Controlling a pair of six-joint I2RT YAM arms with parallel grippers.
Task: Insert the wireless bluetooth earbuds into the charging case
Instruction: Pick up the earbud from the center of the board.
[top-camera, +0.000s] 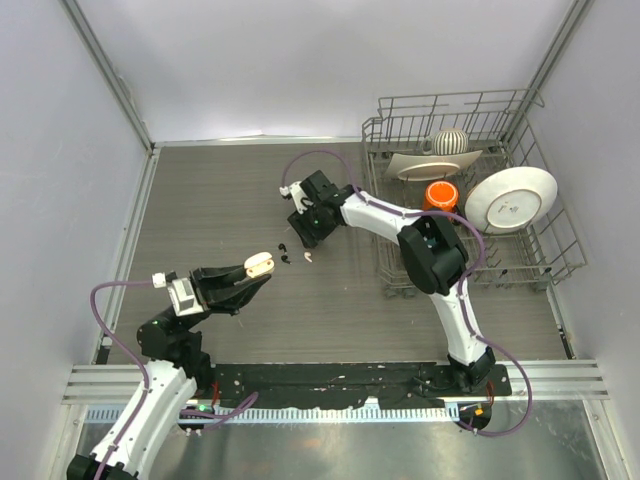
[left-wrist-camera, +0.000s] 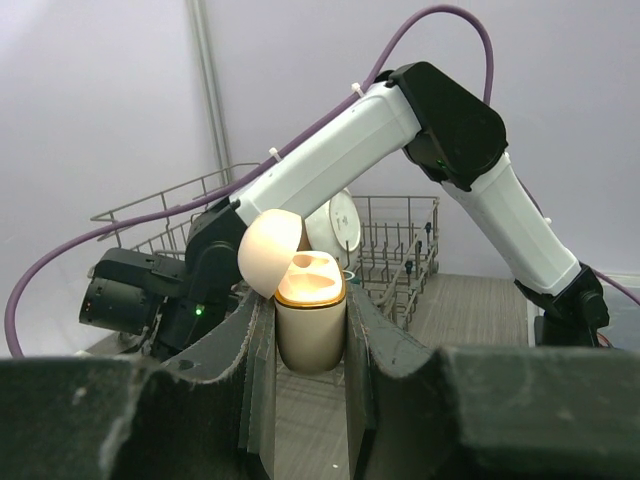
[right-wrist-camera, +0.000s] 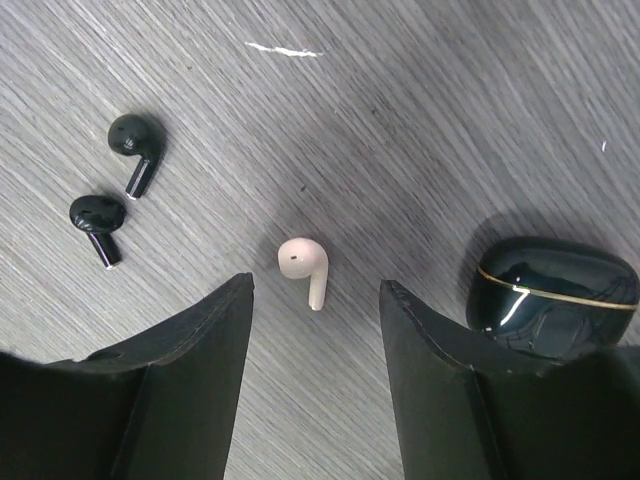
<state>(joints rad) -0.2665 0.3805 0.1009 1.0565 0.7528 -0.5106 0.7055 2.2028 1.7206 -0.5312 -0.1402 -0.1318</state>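
My left gripper (top-camera: 258, 268) is shut on a cream charging case (left-wrist-camera: 310, 325), held upright above the table with its lid (left-wrist-camera: 270, 250) flipped open; the case also shows in the top view (top-camera: 259, 264). My right gripper (right-wrist-camera: 315, 288) is open, low over the table, with one white earbud (right-wrist-camera: 305, 268) lying between its fingertips. Two black earbuds (right-wrist-camera: 135, 148) (right-wrist-camera: 97, 222) lie to its left. A shut black case (right-wrist-camera: 553, 293) sits by the right finger. In the top view the buds (top-camera: 290, 257) lie between the two grippers. I see only one white bud.
A wire dish rack (top-camera: 470, 200) stands at the back right with a large plate (top-camera: 510, 198), an orange cup (top-camera: 441, 194), a smaller plate and a striped mug. Grey walls enclose the table.
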